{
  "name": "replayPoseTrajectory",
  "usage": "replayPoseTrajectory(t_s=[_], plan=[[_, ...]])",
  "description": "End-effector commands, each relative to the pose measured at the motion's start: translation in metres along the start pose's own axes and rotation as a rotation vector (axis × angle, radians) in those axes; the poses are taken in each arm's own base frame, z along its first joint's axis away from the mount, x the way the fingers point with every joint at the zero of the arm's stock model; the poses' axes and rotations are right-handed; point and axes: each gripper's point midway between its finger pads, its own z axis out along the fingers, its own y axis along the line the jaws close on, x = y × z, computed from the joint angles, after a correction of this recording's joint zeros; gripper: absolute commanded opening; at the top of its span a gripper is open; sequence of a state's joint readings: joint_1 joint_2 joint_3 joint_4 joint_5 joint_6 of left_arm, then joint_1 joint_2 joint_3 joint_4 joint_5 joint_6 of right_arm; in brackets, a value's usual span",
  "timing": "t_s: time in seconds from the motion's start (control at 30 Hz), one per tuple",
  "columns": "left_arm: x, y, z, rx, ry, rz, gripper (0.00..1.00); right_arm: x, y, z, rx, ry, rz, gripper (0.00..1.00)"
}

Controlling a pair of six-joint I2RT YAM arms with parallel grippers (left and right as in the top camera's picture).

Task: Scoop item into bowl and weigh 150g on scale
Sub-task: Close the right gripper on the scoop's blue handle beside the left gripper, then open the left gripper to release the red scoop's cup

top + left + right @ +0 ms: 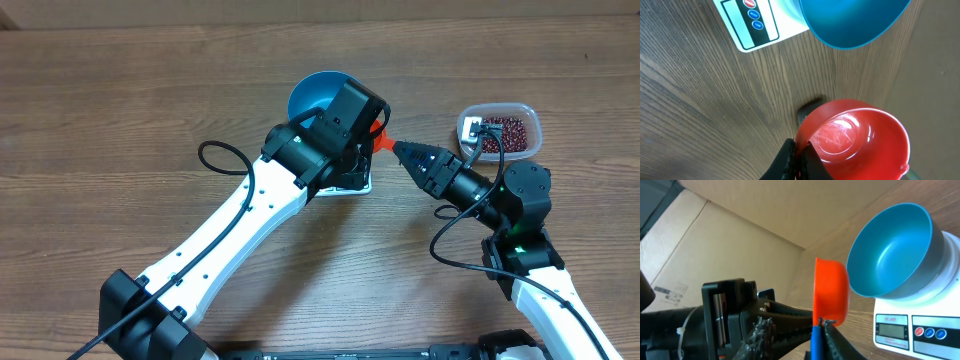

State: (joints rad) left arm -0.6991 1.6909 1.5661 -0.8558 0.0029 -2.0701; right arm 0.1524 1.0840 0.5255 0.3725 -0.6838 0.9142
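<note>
On the left of the worktop (120, 100), the left arm reaches in toward the middle. The left claw (800, 152) is pinched tight on the rim of the orange-red scoop (855, 137), which is empty. Just beside it the blue bowl (312, 95) sits on the white scale (752, 22), and nothing is in the bowl.

Further right, the right claw (396, 147) points at the scoop with the blue handle between its fingers. Whether they press on the handle cannot be told. Furthest right, the beans (505, 133) lie in the clear tub (470, 118), well apart from the bowl.

This looks like a hand-over of the scoop from the left claw to the right, with no scooping done yet. For the next move, the right claw needs a firm hold on the handle before the left lets go of the rim. The scoop can then swing right and dip into the tub.
</note>
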Motion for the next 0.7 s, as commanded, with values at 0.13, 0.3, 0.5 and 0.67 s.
replayPoseTrajectory(t_s=[0.13,0.3,0.5,0.67], plan=[[0.0003,-0.0068,-0.0026,0.023,-0.011,-0.013,0.04,-0.0061,0.0111,0.0017,-0.022,-0.009,-0.023,0.25],[0.0005,-0.0066,-0.0026,0.023,-0.01,-0.013,0.04,-0.0032,0.0066,0.0018,-0.005,0.001,-0.006,0.21],[0.0003,-0.0067,-0.0026,0.023,-0.011,-0.013,0.04,-0.0026,0.0058,0.0018,-0.002,0.004,-0.003,0.12],[0.0002,-0.0066,-0.0026,0.023,-0.011,-0.013,0.04,-0.0026,0.0058,0.0018,-0.002,0.004,-0.003,0.04]])
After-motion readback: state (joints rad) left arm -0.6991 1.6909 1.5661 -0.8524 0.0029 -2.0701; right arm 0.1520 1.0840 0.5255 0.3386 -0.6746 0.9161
